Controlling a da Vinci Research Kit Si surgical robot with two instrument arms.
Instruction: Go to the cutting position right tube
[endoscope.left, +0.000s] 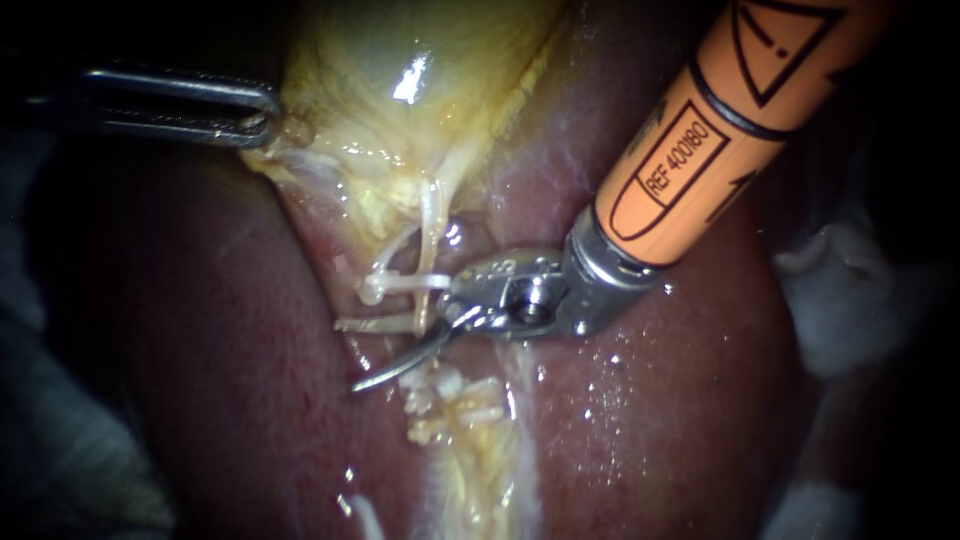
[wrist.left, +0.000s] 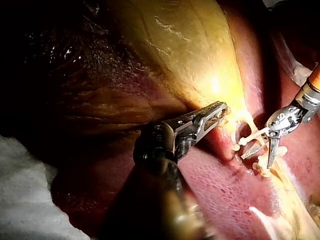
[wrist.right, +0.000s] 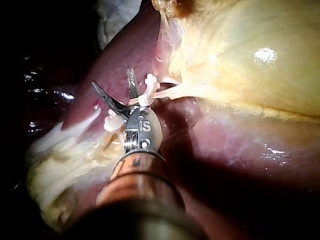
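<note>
The yellow gallbladder lies on the dark red liver. Two thin pale tubes run down from it; the right tube passes close to the hinge of my right instrument's blades. A white clip crosses the tubes there, and more white clips sit lower down. My right instrument, on an orange shaft, has its curved blades open over the liver just past the tubes. My left instrument is shut on the gallbladder's edge and holds it up.
White gauze lies at the right of the liver, and more gauze beside my left instrument's shaft. Fatty yellow tissue runs below the clips. The liver's surface is wet and glistening.
</note>
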